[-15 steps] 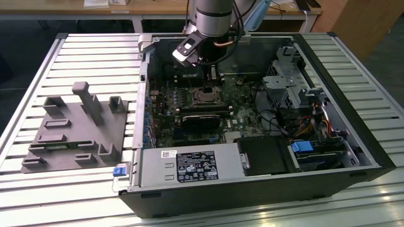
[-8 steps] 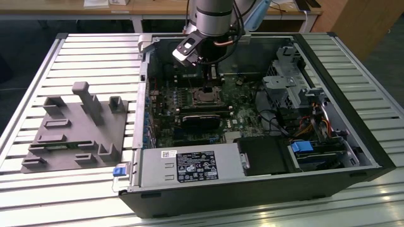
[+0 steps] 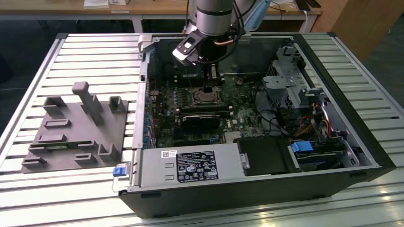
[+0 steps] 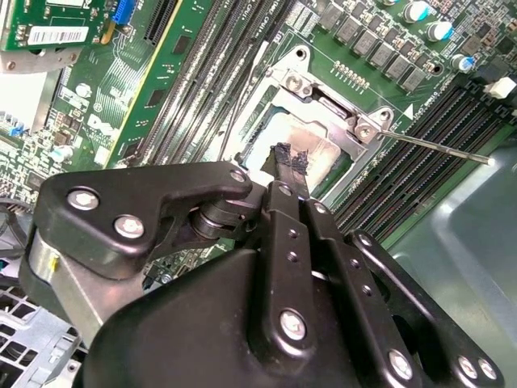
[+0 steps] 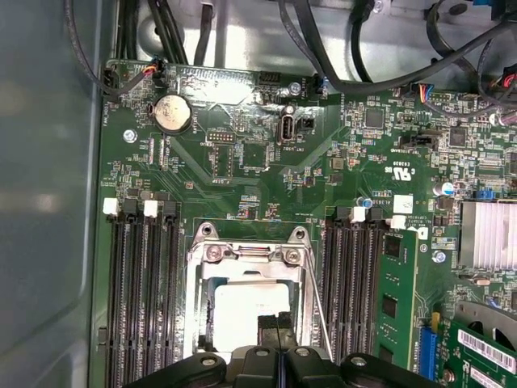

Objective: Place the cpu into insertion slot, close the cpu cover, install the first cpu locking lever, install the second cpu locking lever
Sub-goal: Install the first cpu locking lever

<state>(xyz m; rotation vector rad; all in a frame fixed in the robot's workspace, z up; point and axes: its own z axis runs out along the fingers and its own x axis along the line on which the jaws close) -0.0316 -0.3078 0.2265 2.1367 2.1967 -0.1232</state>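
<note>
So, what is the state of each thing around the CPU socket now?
cpu cover: down over the cpu.
cpu: seated flat, top showing through the cover.
locking lever: unlatched, sticking out sideways.
gripper: shut, tips at the cpu's top.
computer case: side open.

Robotics lab: slatted metal workbench (image 3: 94,52), opened computer case (image 3: 252,201), desks (image 3: 158,8) behind.

Pale silvery cpu (image 5: 238,309), green circuit board (image 5: 266,182)
</note>
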